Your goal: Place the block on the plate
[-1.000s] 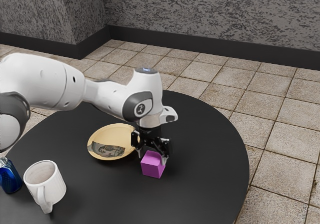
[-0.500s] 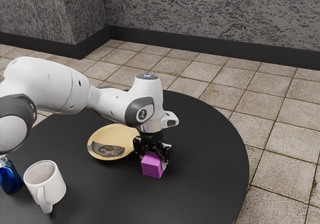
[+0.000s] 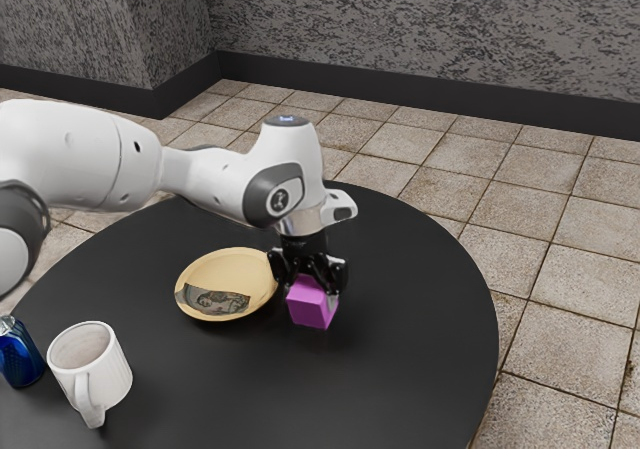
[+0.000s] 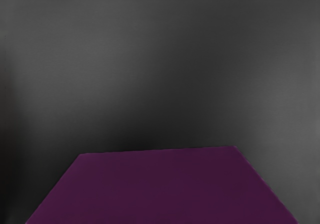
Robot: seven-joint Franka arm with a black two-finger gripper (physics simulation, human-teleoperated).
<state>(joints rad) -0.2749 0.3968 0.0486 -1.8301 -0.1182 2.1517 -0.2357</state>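
In the exterior view my gripper [image 3: 313, 291] is shut on the magenta block [image 3: 311, 305], which hangs a little above the dark table, slightly tilted. The plate [image 3: 258, 307], pale yellow with a printed picture on it, lies just to the exterior view's left of the block. Part of the block's top is hidden by the gripper. Large and dark purple, the block [image 4: 162, 186] spans the lower edge of the wrist view.
A white ribbed mug [image 3: 104, 367] stands toward the exterior view's lower left, with a blue bottle-like object [image 3: 18, 354] beside it. The round black table [image 3: 400, 369] curves away at the exterior view's right.
Over the last half second my gripper and the block have risen together from the table. Before that, the hand came down around the block and its fingers closed in.
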